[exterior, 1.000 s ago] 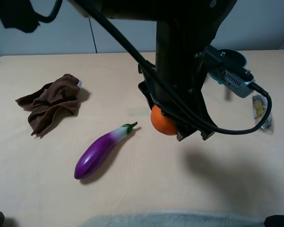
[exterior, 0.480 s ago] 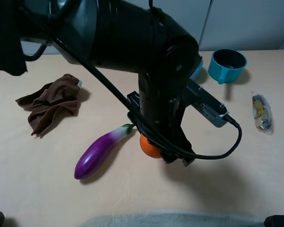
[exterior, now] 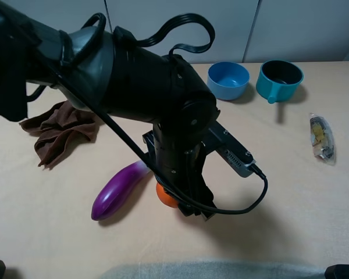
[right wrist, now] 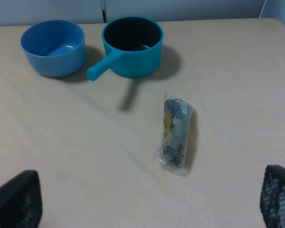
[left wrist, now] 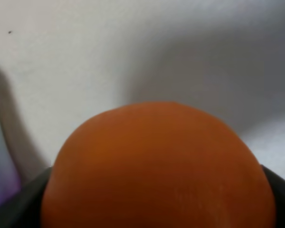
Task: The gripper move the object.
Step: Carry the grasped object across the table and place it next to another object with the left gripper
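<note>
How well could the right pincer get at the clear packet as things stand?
Probably yes: the clear packet lies on the table ahead of the open right pincer, nothing between them.

The eggplant (exterior: 117, 195) crowds the left hand (exterior: 175, 202), just beside it; open bench (exterior: 291, 197) stretches toward the packet (exterior: 321, 138); bowl (exterior: 228, 80) and pot (exterior: 279, 78) sit well back.

High view looks down on table (exterior: 291, 192); left wrist hugs orange (left wrist: 156, 166); right wrist, farther, shares pot (right wrist: 137, 66).

Glossy, smooth eggplant (exterior: 113, 195); soft, rumpled brown cloth (exterior: 58, 133); matt pale tabletop (exterior: 296, 197); shiny clear plastic packet (right wrist: 175, 134); smooth, dull-skinned orange fruit (left wrist: 156, 171).
</note>
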Robot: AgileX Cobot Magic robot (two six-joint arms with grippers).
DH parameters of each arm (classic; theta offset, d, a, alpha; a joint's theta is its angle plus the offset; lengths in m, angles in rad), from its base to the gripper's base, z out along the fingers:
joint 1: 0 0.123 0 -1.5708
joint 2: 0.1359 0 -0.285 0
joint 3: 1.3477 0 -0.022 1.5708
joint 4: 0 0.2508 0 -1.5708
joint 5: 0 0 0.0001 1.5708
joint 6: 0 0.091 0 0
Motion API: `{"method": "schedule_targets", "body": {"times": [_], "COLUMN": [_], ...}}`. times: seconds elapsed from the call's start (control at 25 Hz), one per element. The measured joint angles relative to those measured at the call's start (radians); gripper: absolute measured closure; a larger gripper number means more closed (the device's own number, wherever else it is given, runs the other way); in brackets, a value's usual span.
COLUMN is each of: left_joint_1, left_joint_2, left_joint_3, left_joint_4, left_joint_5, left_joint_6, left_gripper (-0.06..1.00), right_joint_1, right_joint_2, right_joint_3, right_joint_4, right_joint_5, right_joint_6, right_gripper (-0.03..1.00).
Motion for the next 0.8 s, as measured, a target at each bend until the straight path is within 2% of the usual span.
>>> {"method": "schedule_targets", "body": {"times": [0.8], "left_joint_1": [0.0], "left_joint_2": [0.0], "left_joint_3": [0.171], "left_joint_4": [0.048], "left_joint_5": [-0.213], "left_joint_6": [0.032], "left_gripper": [0.21], "right_joint_1": [0.0], "right_joint_2": [0.0], "right_joint_3": [0.0], "right_joint_4": [0.0], "right_joint_5": [0.0], "right_joint_6": [0.0], "right_gripper": [0.28]}}
